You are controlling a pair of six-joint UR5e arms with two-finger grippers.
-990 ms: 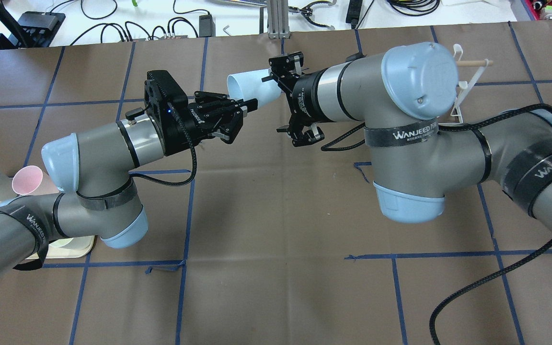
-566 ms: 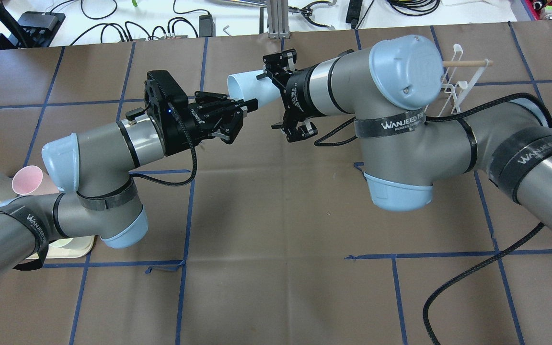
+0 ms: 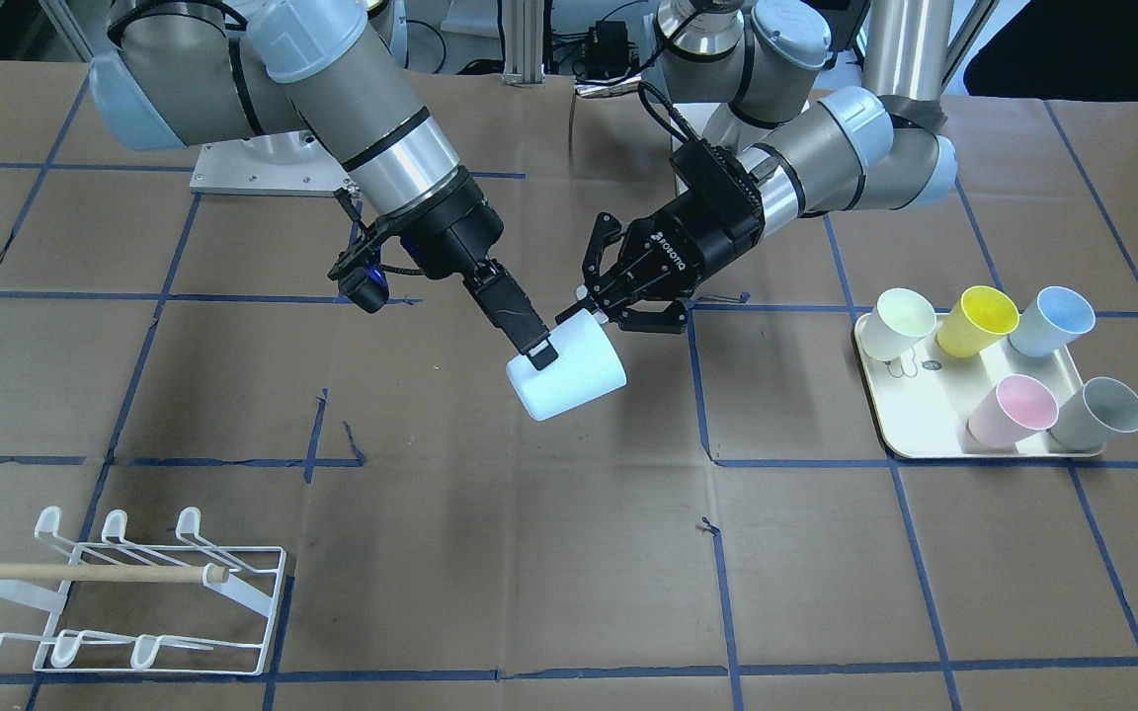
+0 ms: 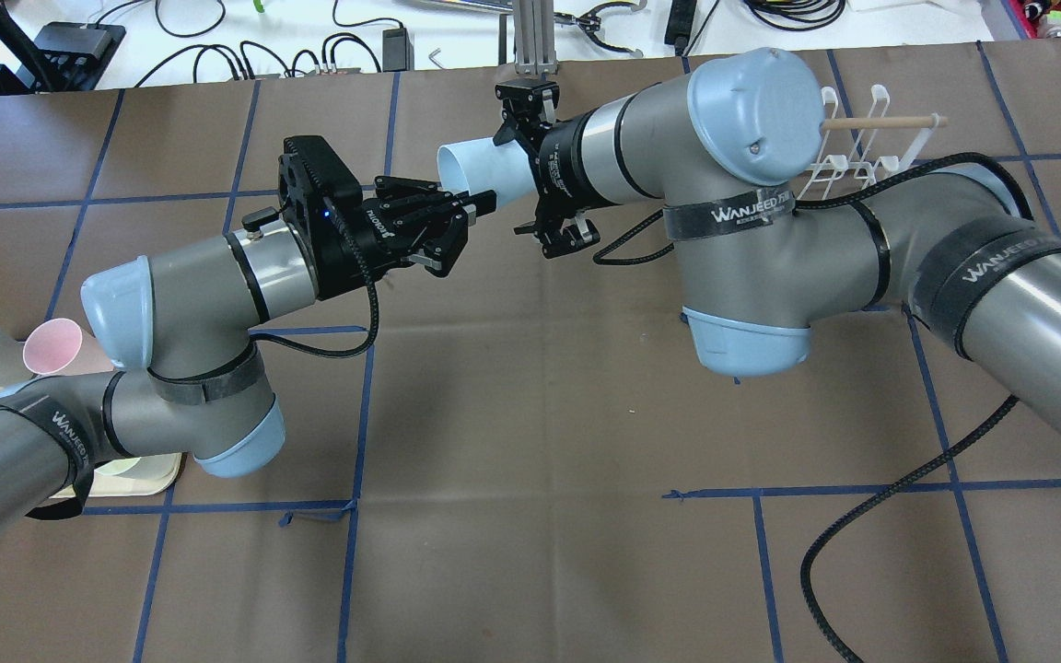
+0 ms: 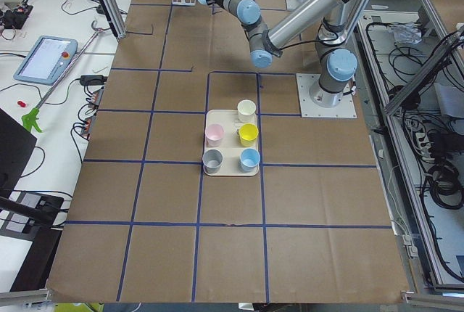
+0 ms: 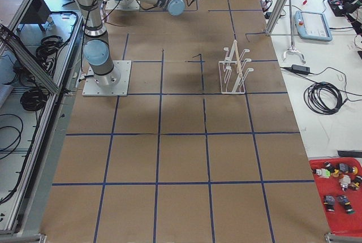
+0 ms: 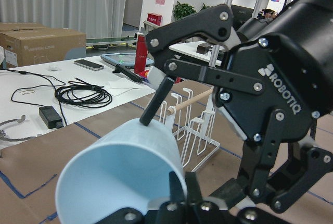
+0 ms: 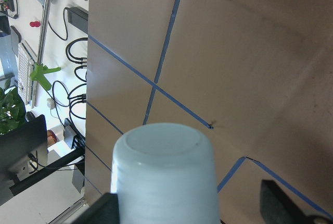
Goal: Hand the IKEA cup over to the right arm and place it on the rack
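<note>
We are finding one cup [image 3: 569,370] aloft, well apart from the rack [image 3: 134,592]. The left gripper [image 3: 601,314] is pinching its rim. The right gripper [image 8: 191,206] is standing spread about its base, seemingly not yet clamping. We are judging the cup light, stiff and smooth, best gripped across the tapered wall. We are counting one rack and one tray [image 3: 900,434], farther from the rack, carrying five spare cups [image 3: 1012,410].

Pale blue cup [image 3: 569,380], tilted in midair, white wire rack [image 3: 85,571], upright, well apart
</note>
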